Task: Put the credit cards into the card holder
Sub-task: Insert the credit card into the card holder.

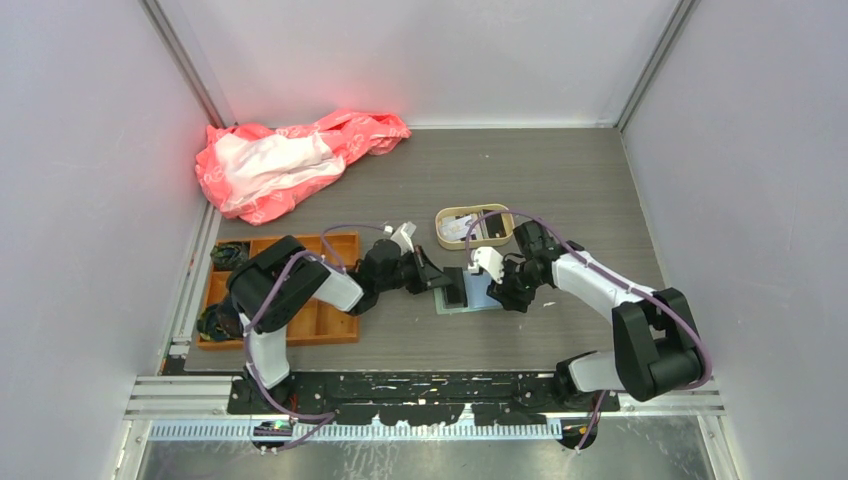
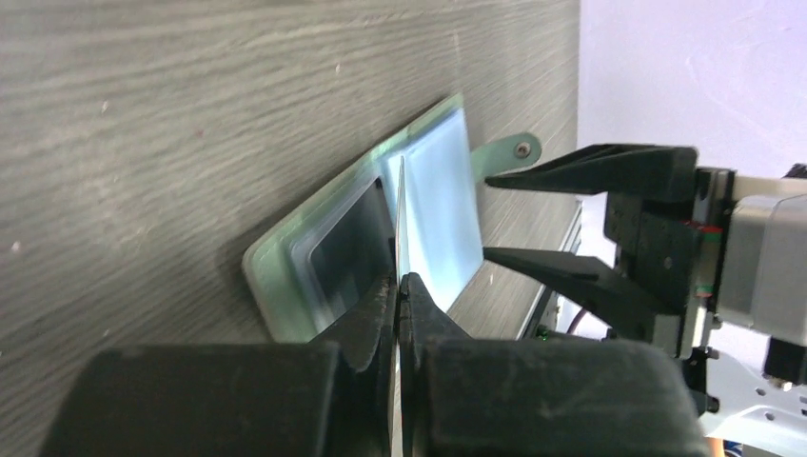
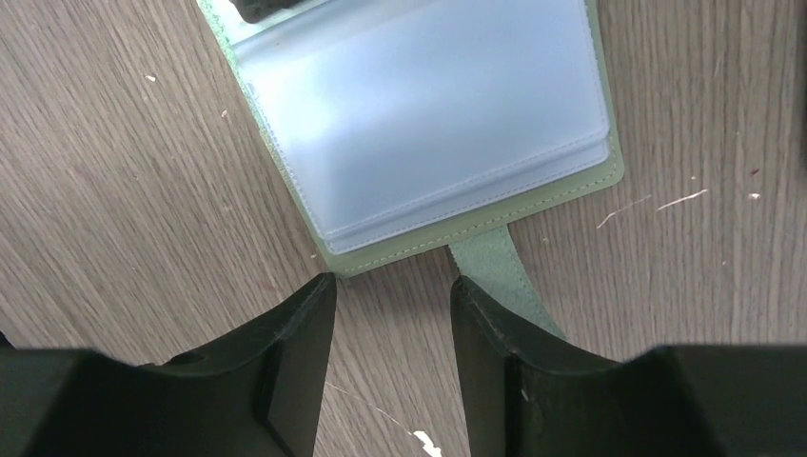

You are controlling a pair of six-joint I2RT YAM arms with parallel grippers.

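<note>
From above, my left claw (image 1: 440, 281) and my right claw (image 1: 497, 294) meet over the card holder (image 1: 476, 292). It lies open and flat in the middle of the grey table (image 1: 580, 190), one dark pocket and one pale blue. Just behind it, the beige tray (image 1: 441, 228) holds pale flat cards (image 1: 460, 228), partly crossed by my cable. On my left, the orange compartment tray (image 1: 330, 337) has dark bundles (image 1: 228, 255) in its left cells, and the other cells look bare. A pink plastic bag (image 1: 290, 160) lies crumpled in the far left corner, its white print too small to read. Over to my left wrist, which gives me what the top view cannot. My left claw is pressed together on a thin pale card (image 2: 401, 219), seen edge-on and standing over the holder's fold between the two pockets. My right claw's fingers sit spread beyond it, beside the strap (image 2: 509, 152) with its round snap. Now my right wrist: the fingers are apart with nothing between them, right at the holder's near edge, though I can't tell if they touch it. The frosted blue pocket fills the view, and the strap runs under one finger.
</note>
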